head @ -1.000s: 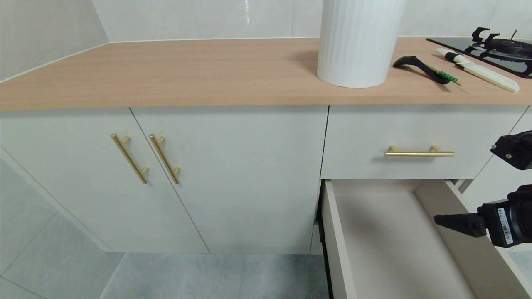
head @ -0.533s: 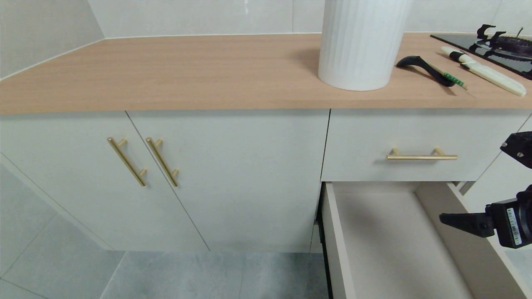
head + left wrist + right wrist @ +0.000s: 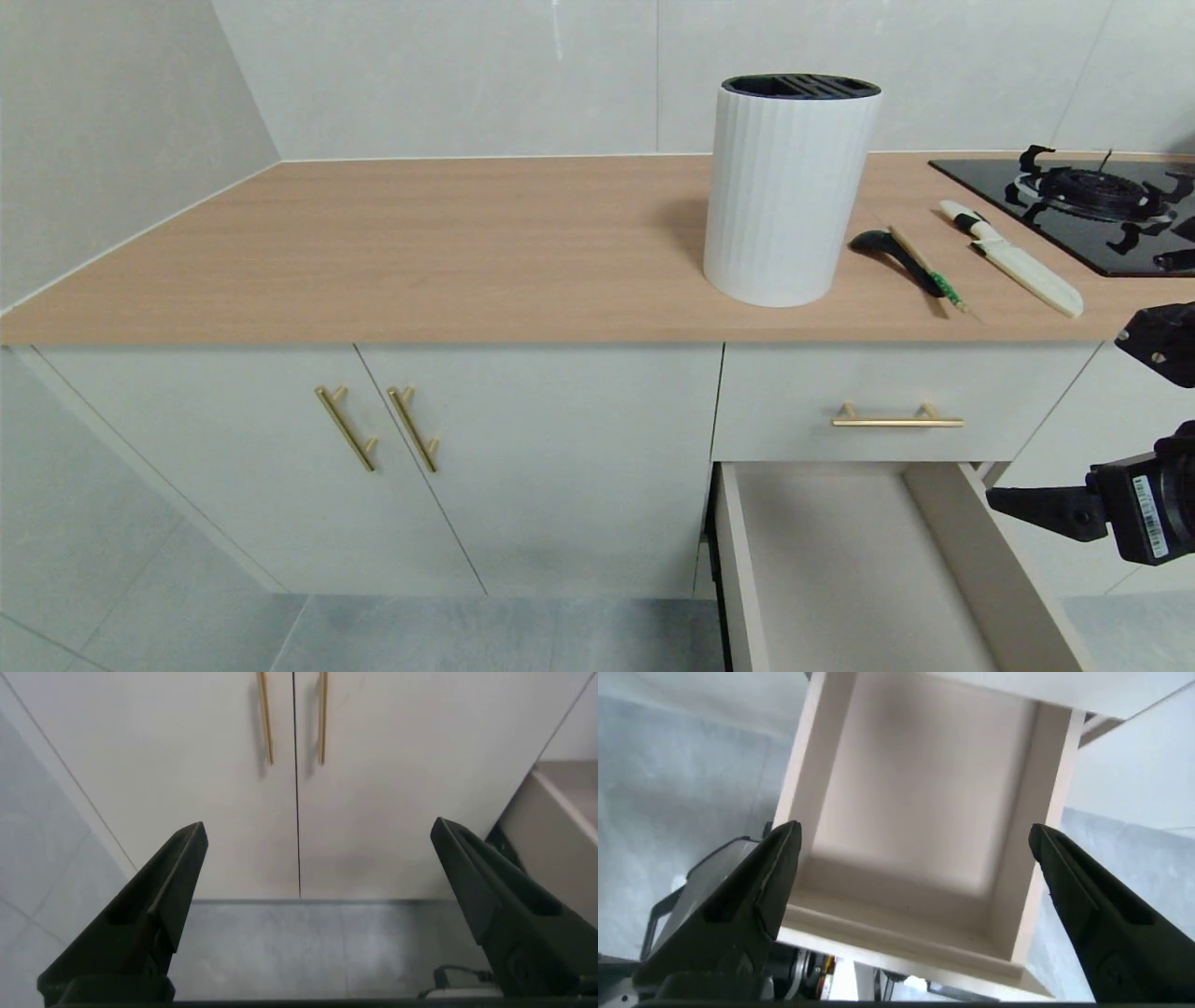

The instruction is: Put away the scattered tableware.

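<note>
While the tableware is lying loose on the countertop (image 3: 467,243), nothing is being carried. Lower drawer (image 3: 738,560) is standing pulled out, probably to receive the pieces. White slotted holder (image 3: 789,187) is standing upright beside them. Right gripper (image 3: 910,849) is hanging by the drawer, jaws spread wide, unloaded. Left gripper (image 3: 318,840), likewise spread and holding nothing, is facing the cabinet doors (image 3: 392,784). Knife (image 3: 1013,259), black spoon (image 3: 887,247) and chopsticks (image 3: 929,271) are lying just right of the holder, untouched.

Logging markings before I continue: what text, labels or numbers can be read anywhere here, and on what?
None is legible.
White sticker beside the right gripper: barcode and print, too small to read.
Green end of the chopsticks: any marking too small to tell.
</note>
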Robot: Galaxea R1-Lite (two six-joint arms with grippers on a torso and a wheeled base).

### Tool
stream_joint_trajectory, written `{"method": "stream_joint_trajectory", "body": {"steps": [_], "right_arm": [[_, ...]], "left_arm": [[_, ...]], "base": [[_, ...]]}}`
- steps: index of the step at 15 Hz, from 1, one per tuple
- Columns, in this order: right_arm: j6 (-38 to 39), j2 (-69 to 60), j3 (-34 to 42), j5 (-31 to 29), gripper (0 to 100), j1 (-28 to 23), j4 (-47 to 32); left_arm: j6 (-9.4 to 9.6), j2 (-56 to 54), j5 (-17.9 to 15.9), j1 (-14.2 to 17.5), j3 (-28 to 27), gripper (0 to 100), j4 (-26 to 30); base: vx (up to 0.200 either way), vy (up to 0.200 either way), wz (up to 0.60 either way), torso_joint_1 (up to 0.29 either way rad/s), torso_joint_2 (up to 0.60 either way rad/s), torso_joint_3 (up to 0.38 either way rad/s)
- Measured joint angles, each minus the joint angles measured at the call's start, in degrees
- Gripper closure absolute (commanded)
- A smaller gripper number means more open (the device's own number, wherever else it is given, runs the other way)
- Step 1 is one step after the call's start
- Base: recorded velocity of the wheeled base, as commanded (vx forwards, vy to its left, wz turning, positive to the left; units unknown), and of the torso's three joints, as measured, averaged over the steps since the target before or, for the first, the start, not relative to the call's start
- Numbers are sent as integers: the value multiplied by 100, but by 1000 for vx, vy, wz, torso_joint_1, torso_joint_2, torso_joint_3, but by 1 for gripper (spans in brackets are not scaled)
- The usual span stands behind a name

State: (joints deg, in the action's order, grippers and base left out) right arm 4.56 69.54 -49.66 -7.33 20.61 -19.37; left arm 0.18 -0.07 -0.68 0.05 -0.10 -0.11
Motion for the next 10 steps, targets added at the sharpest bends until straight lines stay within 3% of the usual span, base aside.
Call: {"method": "stream_joint_trajectory", "body": {"steps": [5, 10], "right_arm": [[4, 22, -135, -66, 0, -6, 145], [140, 741, -1737, -505, 0, -119, 62]], "left_arm": [[0, 0, -2, 5, 0, 0, 4], [0, 0, -2, 2, 0, 0, 4]], "base": [[0, 0, 0, 59, -88, -50], [0, 0, 0, 0, 0, 0]]}}
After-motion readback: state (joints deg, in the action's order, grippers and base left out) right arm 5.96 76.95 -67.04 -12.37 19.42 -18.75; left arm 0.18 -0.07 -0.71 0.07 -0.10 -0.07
